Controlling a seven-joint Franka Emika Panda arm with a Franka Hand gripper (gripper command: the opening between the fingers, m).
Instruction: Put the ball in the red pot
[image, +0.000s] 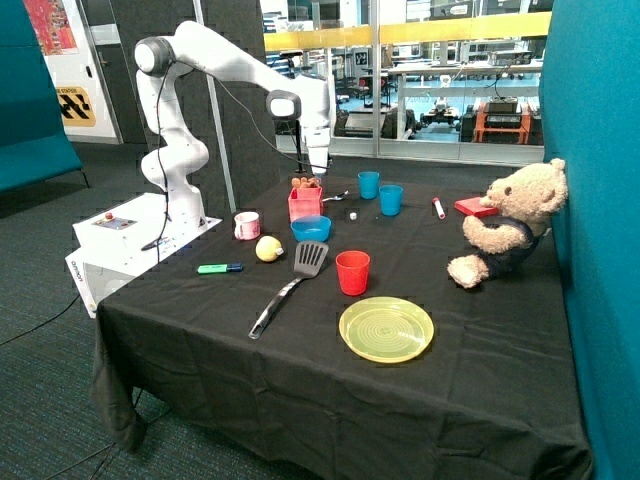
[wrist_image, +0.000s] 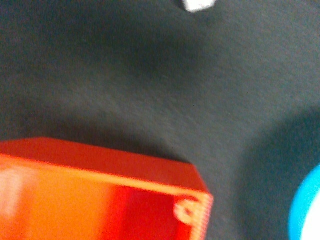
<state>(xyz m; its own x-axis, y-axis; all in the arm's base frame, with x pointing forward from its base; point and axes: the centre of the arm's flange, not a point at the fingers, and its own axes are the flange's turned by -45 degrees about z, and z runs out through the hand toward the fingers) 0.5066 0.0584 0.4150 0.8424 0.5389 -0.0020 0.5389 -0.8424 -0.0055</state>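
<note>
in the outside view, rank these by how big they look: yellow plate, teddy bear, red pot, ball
1. teddy bear
2. yellow plate, though it lies nearer the camera, so these two are close
3. red pot
4. ball

The gripper hangs just above the red pot.

The ball (image: 268, 249), pale yellow and lemon-like, lies on the black tablecloth, well apart from the red pot (image: 305, 203) and nearer the table's front edge. It is not in the pot. The red pot, a small square-sided box, stands upright further back; the wrist view shows its open corner (wrist_image: 125, 195).
</note>
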